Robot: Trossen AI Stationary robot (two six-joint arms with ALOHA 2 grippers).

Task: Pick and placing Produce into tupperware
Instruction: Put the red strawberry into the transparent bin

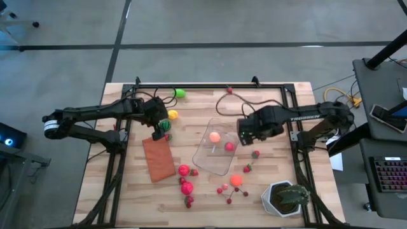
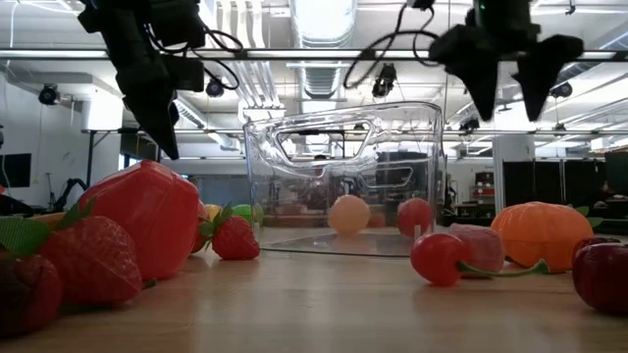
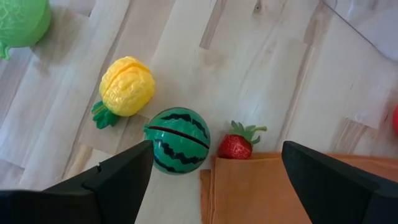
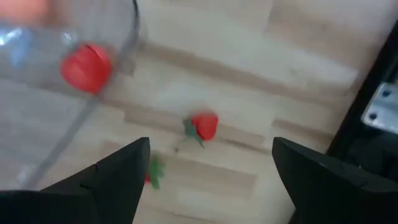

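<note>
- The right gripper (image 1: 244, 132) is hovering at the tupperware's (image 1: 205, 157) edge, fingers spread wide, gripping nothing.
- A peach ball (image 1: 215, 136) and red fruit (image 1: 229, 146) are lying inside.
- The left gripper (image 1: 160, 130) is hanging wide over the watermelon (image 3: 179, 140) and strawberry (image 3: 237, 144).

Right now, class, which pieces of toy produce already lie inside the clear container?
Two: the pale orange ball and the red piece beside it, both within the tupperware walls. All the others lie on the bare table.

A lab: exposed ceiling ducts (image 2: 324, 74), strip lights, desk keyboard (image 1: 389, 175) beside the rig.
</note>
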